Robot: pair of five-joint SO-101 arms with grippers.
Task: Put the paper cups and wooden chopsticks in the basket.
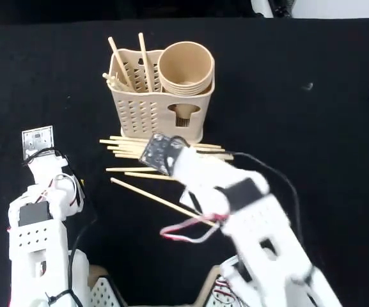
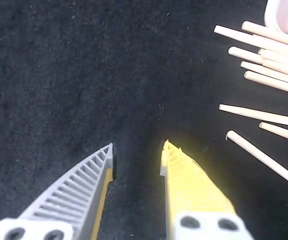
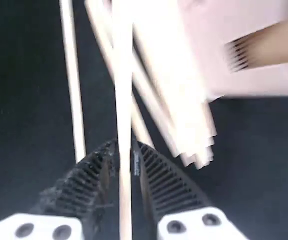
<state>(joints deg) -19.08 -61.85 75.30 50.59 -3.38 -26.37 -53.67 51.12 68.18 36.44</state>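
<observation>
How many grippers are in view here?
2. The left gripper is at the left, jaws open over bare cloth. The right gripper is over the chopsticks before the basket, jaws shut on one chopstick.

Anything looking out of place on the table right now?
Mainly the loose chopsticks scattered on the table in front of the basket, with one stray chopstick slanting away from the pile. The right gripper is closed on a single stick. Nothing looks spilled or broken.
</observation>
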